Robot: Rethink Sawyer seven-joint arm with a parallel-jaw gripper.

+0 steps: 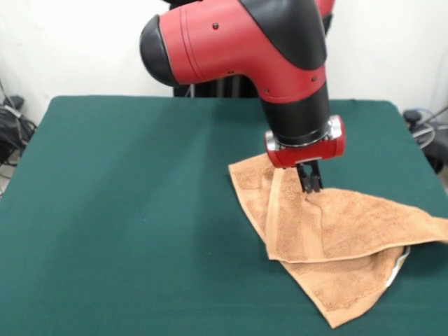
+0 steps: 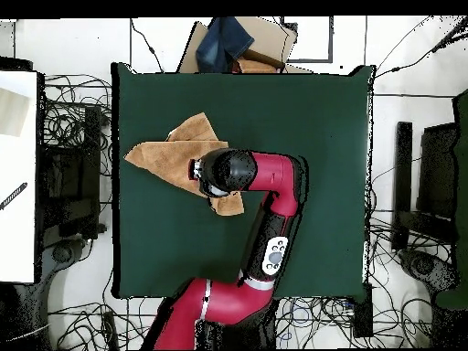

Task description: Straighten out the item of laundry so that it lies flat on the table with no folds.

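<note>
The light-brown terry towel (image 1: 336,231) lies crumpled on the right side of the dark green table (image 1: 140,210). One layer is folded over another, and a corner hangs toward the front edge. A small white label (image 1: 400,262) peeks out under its right fold. My gripper (image 1: 310,185) points down at a slight tilt onto the towel's upper middle. Its fingers are closed together and pinch a small ridge of cloth. In the overhead view the towel (image 2: 169,151) spreads over the table's (image 2: 311,119) left part. The arm's head (image 2: 224,172) hides the gripper and the towel's middle.
The red and black arm (image 2: 274,196) reaches across the table from the base at the bottom. A cardboard box with dark blue cloth (image 2: 239,41) sits beyond the table's top edge. Cables (image 2: 73,119) lie on the floor around the table. A white surface (image 2: 18,174) stands at the left.
</note>
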